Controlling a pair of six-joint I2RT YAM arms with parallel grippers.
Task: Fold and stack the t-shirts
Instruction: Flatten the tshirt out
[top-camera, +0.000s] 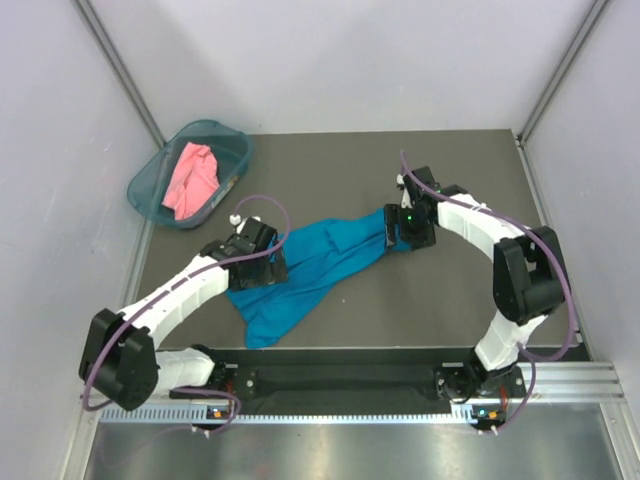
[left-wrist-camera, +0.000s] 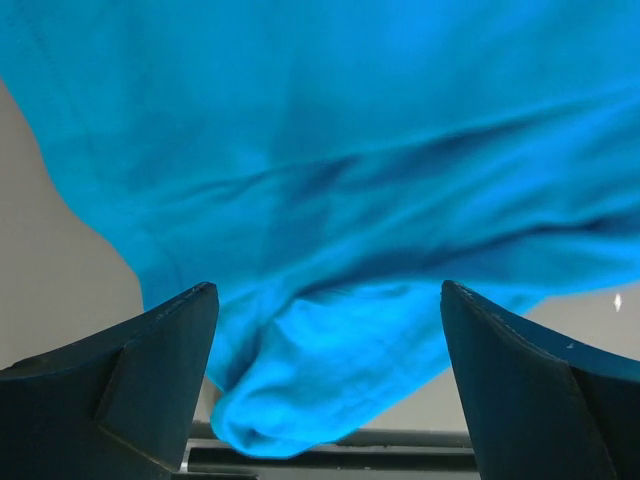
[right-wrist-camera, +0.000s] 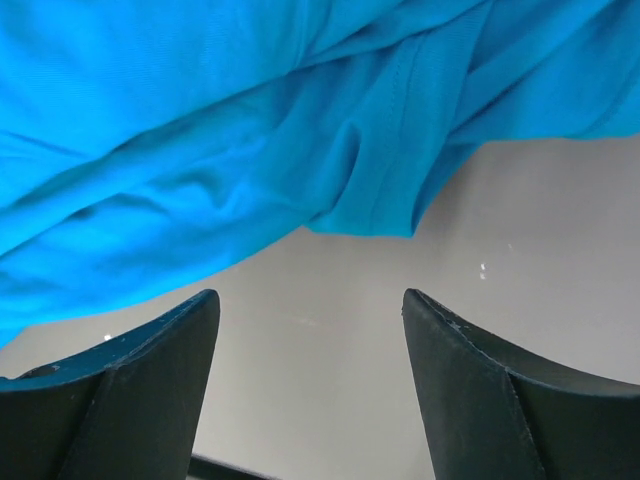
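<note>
Dark grey table (top-camera: 330, 170), pale walls (top-camera: 330, 60); teal shirt (top-camera: 320, 265) crumpled mid-table; left pincer (left-wrist-camera: 330, 300) released, right pincer (right-wrist-camera: 310, 300) released.

Teal-blue t-shirt (right-wrist-camera: 250, 130) rumpled on grey table (right-wrist-camera: 530, 230); right tool (right-wrist-camera: 310, 296) spread wide, beside shirt edge.

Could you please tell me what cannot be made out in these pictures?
Top view: blue t-shirt, parts hidden under both wrists.
Top view: pink t-shirt, bunched in the basket, too small for detail.
Wrist views: left end effector, right end effector, fingers cut off by the bottom edge.
</note>
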